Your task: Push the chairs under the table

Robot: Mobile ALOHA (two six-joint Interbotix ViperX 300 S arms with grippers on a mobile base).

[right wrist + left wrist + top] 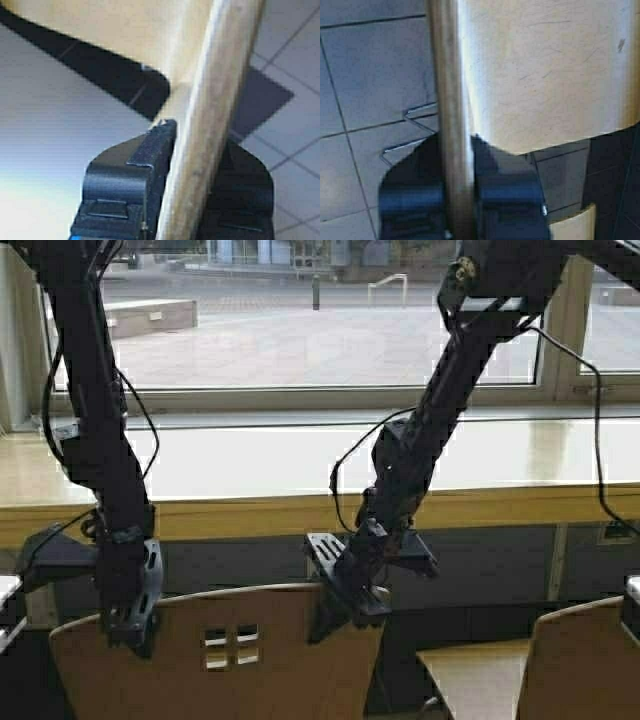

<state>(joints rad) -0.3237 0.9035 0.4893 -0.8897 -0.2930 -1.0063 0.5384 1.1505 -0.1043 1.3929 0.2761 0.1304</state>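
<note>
While both the left hand and right hand clamped the tan moulded-plywood chair, it stood short of the long pale-wood surface, unpushed.

Behind the counter there was a wide window with a pale frame, and a light window sill ran along its lower edge. Through the glass a paved square was visible, grey and flat. On the square stood a dark bollard, and near it, to the right, a bent white railing. A low concrete block lay on the left part of the square. Inside the room, the floor was made of large grey tiles with thin dark joints between them. A dark wall panel was below the counter.
</note>
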